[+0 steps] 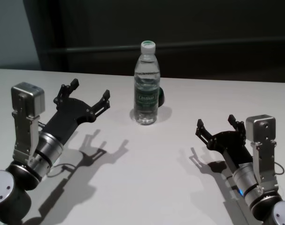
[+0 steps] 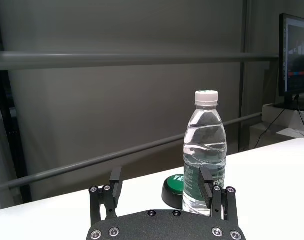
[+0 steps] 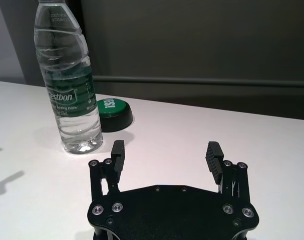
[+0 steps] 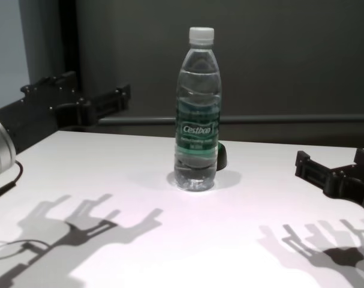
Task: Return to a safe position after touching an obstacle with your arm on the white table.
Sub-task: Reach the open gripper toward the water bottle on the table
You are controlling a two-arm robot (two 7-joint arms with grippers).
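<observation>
The obstacle, a clear water bottle (image 1: 146, 89) with a white cap and green Cestbon label, stands upright near the middle of the white table (image 1: 147, 178). It also shows in the chest view as the bottle (image 4: 198, 114), and in the wrist views as the bottle (image 2: 205, 155) and the bottle (image 3: 69, 80). My left gripper (image 1: 89, 94) hovers open to the left of the bottle, a short gap away, holding nothing. My right gripper (image 1: 216, 124) is open and empty at the right, farther from the bottle. Open fingers (image 2: 115, 186) and fingers (image 3: 118, 153) show in the wrist views.
A small dark round object with a green top (image 3: 110, 113) sits on the table just behind the bottle. A dark wall with a horizontal rail (image 4: 259, 119) runs behind the table's far edge. A monitor (image 2: 295, 62) stands beyond the table in the left wrist view.
</observation>
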